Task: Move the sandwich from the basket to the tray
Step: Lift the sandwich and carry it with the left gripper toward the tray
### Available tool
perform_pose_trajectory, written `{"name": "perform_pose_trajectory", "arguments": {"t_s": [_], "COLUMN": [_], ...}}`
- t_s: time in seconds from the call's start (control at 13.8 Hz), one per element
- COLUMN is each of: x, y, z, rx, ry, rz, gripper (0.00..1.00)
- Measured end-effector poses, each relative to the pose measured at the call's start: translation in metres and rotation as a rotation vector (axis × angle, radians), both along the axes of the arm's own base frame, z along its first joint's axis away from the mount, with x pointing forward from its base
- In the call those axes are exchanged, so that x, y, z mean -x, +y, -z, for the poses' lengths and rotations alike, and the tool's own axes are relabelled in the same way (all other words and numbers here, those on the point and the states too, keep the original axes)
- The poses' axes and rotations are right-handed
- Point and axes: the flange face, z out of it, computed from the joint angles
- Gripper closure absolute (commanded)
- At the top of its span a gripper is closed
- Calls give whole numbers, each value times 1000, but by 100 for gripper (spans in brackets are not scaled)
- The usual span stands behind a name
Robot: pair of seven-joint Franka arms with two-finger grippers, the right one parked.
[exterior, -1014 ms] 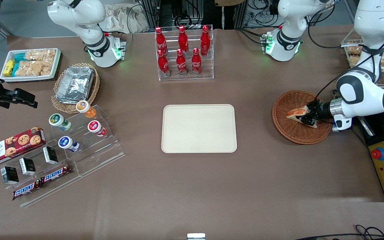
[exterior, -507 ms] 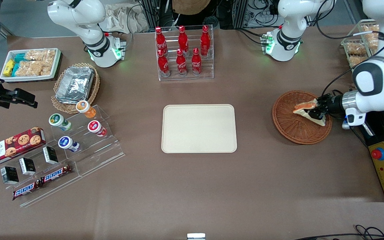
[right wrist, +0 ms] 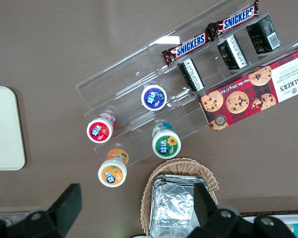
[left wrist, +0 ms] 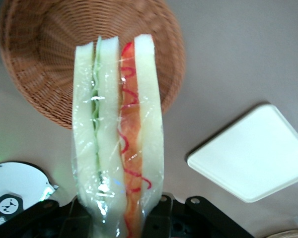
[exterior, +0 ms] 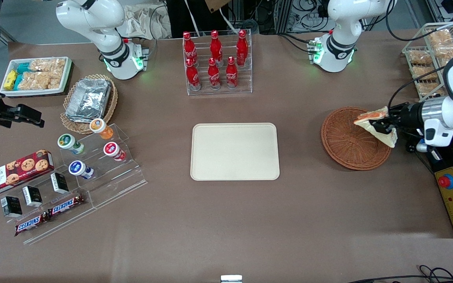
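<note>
Above the basket (exterior: 348,143) rim at its 2 o'clock, sandwich (exterior: 376,124) clamped in the tool (exterior: 383,125), lifted clear, tray (exterior: 234,151) well apart on the surface (exterior: 309,220).

So the gripper (exterior: 383,126) has its fingers clamped on the sandwich (exterior: 375,124), held up over the basket (exterior: 346,141) edge nearest the working arm's end of the table. Looks lifted clear of the wicker, though I can't be totally sure from this angle. The tray (exterior: 234,151) sits mid-table, well apart from the basket.
</note>
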Motion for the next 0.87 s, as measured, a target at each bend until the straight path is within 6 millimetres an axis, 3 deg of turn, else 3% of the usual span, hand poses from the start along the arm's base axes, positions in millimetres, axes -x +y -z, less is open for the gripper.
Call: {"name": "perform_pose_trajectory", "arguments": {"t_s": [0.22,0.43,0.65,0.87], "x": [-7,-11,-18,-23], "y": [-76,-150,-217,-279], "z": [-21,-20,3,49], "rx": [-5,-44,-58,-62], "ry": [-46,-67,-75,-87], "rz": [152,326,468,578], "gripper": [71,71,71,72]}}
